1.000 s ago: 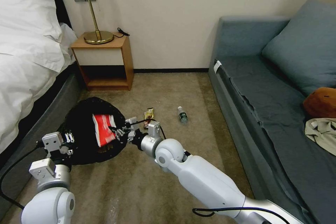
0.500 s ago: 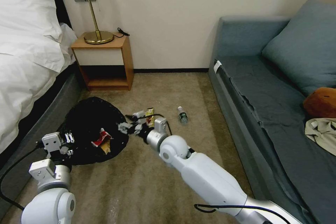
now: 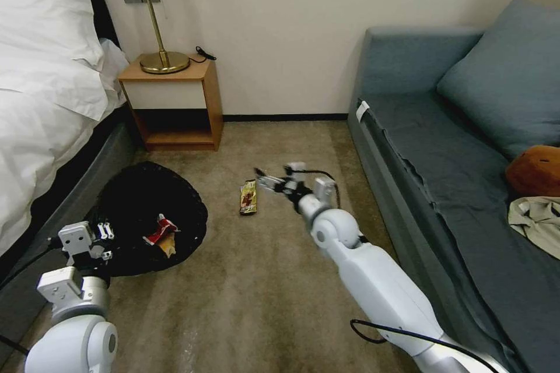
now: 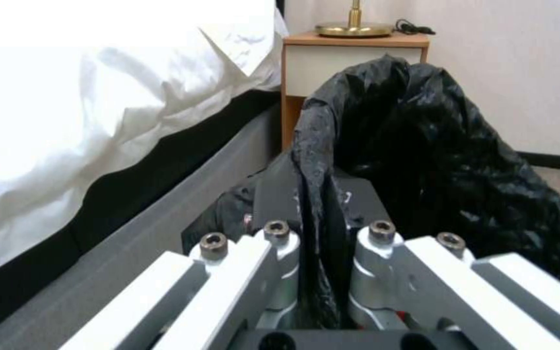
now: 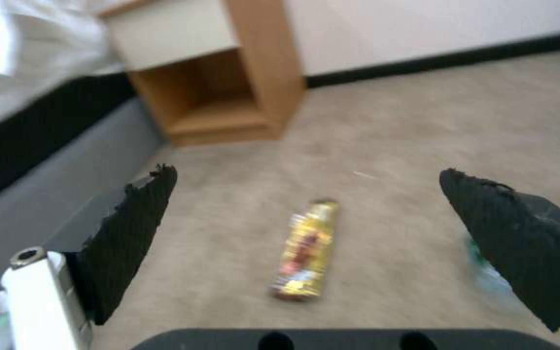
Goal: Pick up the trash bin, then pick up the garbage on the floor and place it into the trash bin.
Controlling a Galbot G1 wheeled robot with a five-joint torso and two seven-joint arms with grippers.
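So the trash bin (image 3: 153,215) is seen on the carpet (image 3: 256,280) at about 9 o'clock in the head view, tucked next to the bed (image 3: 41,128), with its black bag liner (image 4: 435,146) bunched over the rim. The rim is pinched by the left gripper (image 3: 100,239) at the bin's 7 o'clock edge; in the left wrist view the jaws are clamped tight with a fold of black plastic squeezed between them, no gap left. Inside the bin, a red-and-white snack wrapper (image 3: 160,228) is lying on top of a tan-yellow wrapper (image 3: 169,246), both touching.

The right gripper (image 3: 269,179) is held out over the floor near the middle of the head view, jaws spread wide and nothing caught in them. The black pads (image 5: 134,233) are seen well apart in the right wrist view, with the gold-brown candy-bar wrapper (image 5: 306,255) framed between them down on the carpet, not touched. In the head view that wrapper (image 3: 248,197) is lying flat just at the gripper's 8 o'clock, between the bin and the right arm.

A blurry bit of the small clear plastic bottle (image 5: 487,272) is caught beside one pad in the right wrist view; not much can be made out of it.

The nightstand (image 3: 175,102) with the brass lamp (image 3: 157,41) is parked at 11 o'clock against the wall, and the blue sofa (image 3: 455,175) is stretched along 3 o'clock.
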